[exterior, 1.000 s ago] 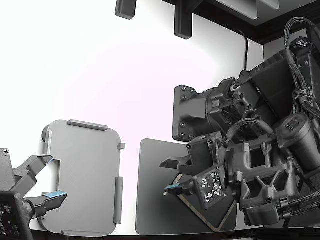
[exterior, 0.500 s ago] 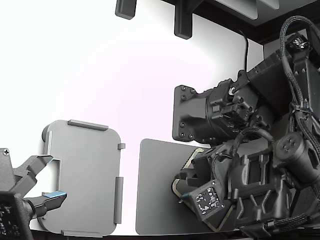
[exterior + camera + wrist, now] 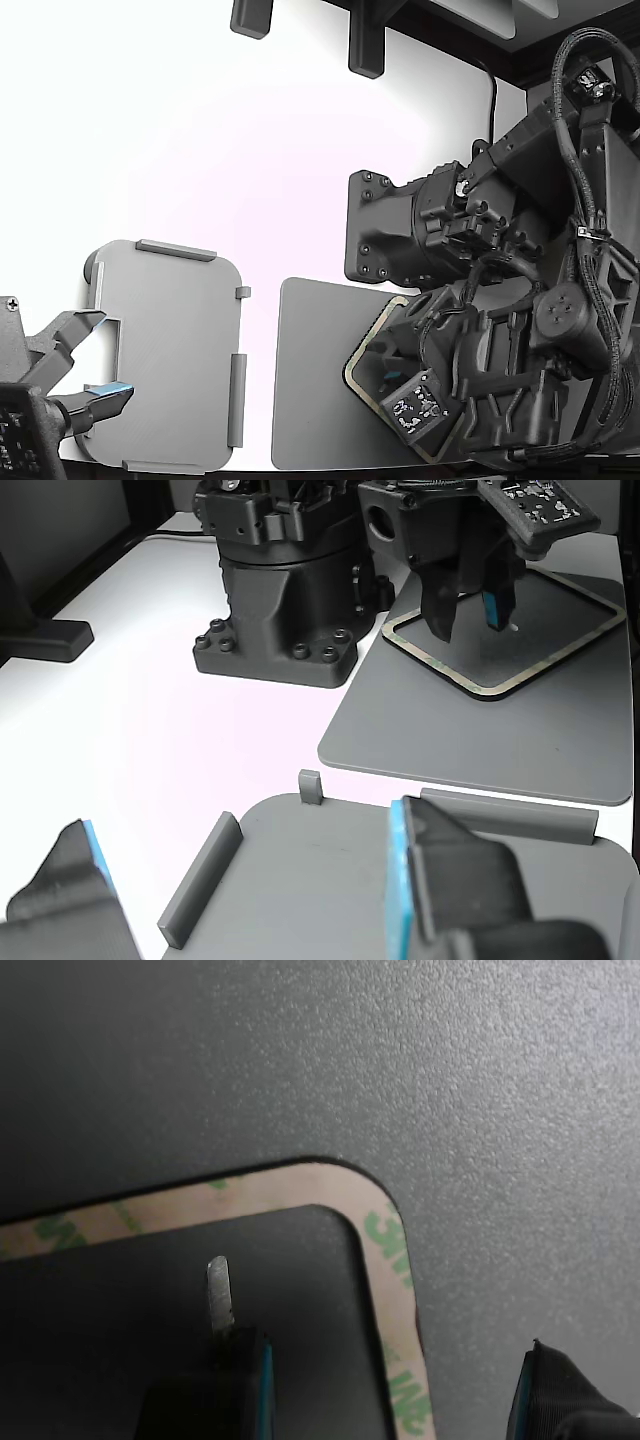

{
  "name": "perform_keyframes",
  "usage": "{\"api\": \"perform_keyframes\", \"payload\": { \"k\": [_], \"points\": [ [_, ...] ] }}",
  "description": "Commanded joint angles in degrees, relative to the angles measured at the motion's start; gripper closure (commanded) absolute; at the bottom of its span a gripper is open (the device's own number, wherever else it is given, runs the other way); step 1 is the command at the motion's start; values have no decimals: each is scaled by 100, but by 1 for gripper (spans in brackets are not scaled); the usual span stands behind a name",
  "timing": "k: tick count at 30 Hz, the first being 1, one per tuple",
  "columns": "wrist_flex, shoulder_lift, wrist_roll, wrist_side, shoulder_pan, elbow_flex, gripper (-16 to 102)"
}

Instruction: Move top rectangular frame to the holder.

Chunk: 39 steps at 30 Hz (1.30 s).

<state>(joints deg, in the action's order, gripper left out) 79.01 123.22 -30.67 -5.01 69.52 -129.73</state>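
Over the dark mat (image 3: 480,730), the hand (image 3: 466,615) is hovering with its jaws spread (nothing between them), straddling a corner of the frame (image 3: 390,1250).

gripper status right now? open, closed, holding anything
Gripper: open, holding nothing; jaws down at a corner of the frame, one inside the rim, one outside.
Second arm's gripper: open, empty, by the holder.
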Motion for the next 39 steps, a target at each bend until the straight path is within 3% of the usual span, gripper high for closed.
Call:
{"api": "perform_keyframes", "payload": {
  "k": [1, 17, 23, 30, 39],
  "points": [
    [-9, 35, 70, -9, -35, 35, -11],
    [-255, -70, -149, -272, 299, -114, -7],
    [-229, -97, -149, -325, 352, -211, 7],
    [-457, -70, -149, -334, 352, -510, -3],
    [-466, -369, -9, -246, 343, -352, -4]
  ]
}}
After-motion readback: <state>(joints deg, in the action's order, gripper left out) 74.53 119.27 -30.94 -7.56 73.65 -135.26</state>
